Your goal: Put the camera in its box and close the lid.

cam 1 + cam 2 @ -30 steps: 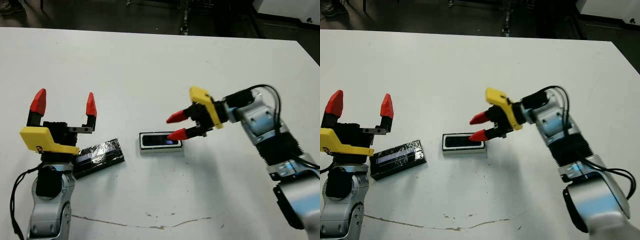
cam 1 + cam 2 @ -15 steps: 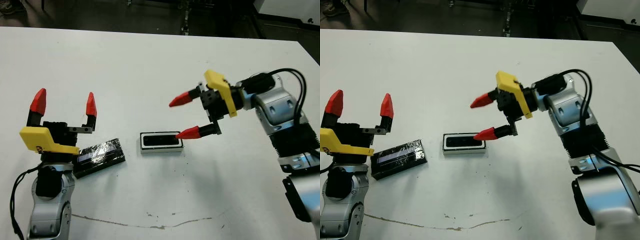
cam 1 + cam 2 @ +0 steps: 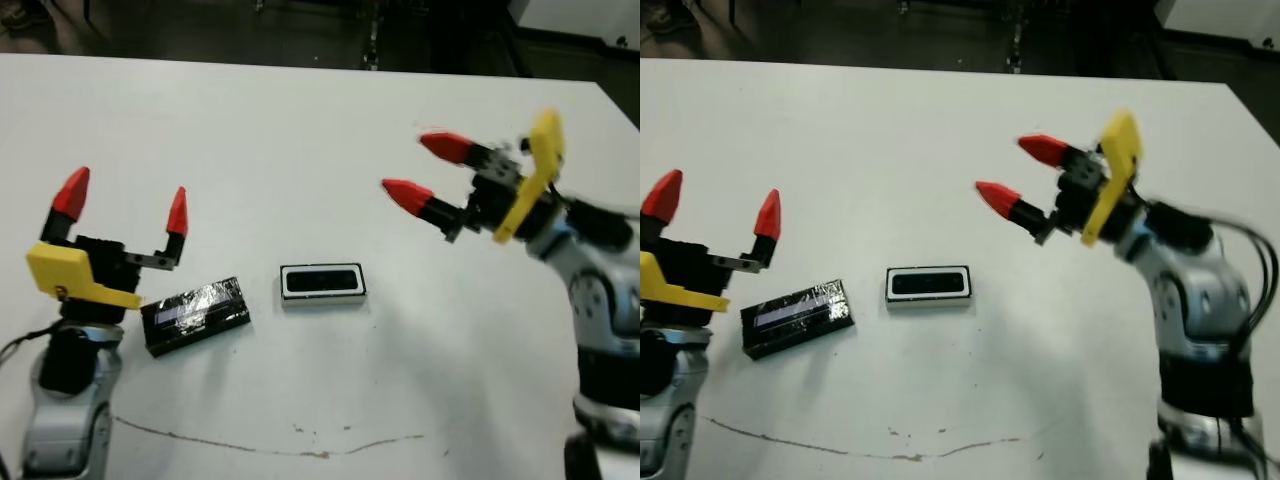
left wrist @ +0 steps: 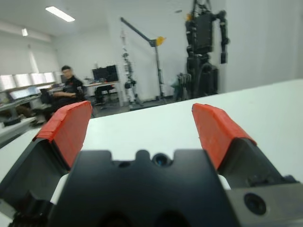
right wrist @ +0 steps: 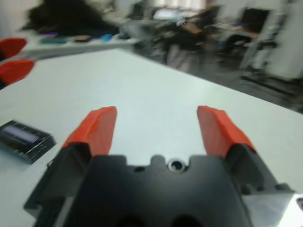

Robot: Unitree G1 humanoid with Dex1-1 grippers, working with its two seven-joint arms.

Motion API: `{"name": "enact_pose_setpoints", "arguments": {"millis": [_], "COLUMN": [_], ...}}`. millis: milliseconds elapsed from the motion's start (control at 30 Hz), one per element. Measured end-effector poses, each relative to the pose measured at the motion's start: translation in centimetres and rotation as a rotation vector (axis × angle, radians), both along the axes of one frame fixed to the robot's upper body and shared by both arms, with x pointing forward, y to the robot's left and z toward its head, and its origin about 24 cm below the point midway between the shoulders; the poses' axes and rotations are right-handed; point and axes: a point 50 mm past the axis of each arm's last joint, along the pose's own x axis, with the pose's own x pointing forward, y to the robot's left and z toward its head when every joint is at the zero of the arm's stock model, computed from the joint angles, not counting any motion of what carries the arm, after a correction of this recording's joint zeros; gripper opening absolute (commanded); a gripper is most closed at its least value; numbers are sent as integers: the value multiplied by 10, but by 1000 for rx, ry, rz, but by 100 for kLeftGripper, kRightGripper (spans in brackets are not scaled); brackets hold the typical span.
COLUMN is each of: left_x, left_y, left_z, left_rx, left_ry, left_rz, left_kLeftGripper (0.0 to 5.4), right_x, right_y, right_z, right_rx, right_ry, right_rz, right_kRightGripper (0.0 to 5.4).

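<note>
The box (image 3: 322,283), a small white-rimmed tray, lies mid-table with the black camera (image 3: 322,279) lying in it. The glossy black lid (image 3: 195,315) lies flat to its left, apart from it, and also shows in the right wrist view, lid (image 5: 21,137). My left gripper (image 3: 125,202) stands open just left of the lid, fingers up, holding nothing. My right gripper (image 3: 420,168) is open and empty, raised above the table to the right of and beyond the box. Each wrist view shows its gripper's own red fingers (image 4: 66,127) (image 5: 97,127) spread with only table between them.
A thin brown streak (image 3: 300,445) runs along the table near its front edge. The table's far edge (image 3: 300,62) meets dark floor. Beyond the table, the left wrist view shows a seated person (image 4: 71,85) and a dark robot on a stand (image 4: 206,38).
My right gripper has lifted away from the box, up and to the right, still open. The camera stays in the box. My left arm has barely moved.
</note>
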Motion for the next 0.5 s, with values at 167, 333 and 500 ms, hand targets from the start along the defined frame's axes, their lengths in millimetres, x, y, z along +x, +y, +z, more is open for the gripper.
{"name": "enact_pose_setpoints", "arguments": {"millis": [167,333,500], "left_x": [-6,-9,-6], "left_y": [3,5,9], "left_z": [12,27,44], "left_rx": [57,167,261], "left_ry": [82,205,370], "left_rz": [-132,-303,-471], "left_kLeftGripper": [540,540,540], "right_x": [-27,-47,-54], "right_y": [-10,-15,-16], "right_z": [-17,-34,-41], "right_rx": [62,122,122], "right_ry": [22,69,59], "right_rz": [-158,-273,-350], "right_kRightGripper": [307,229,139]}}
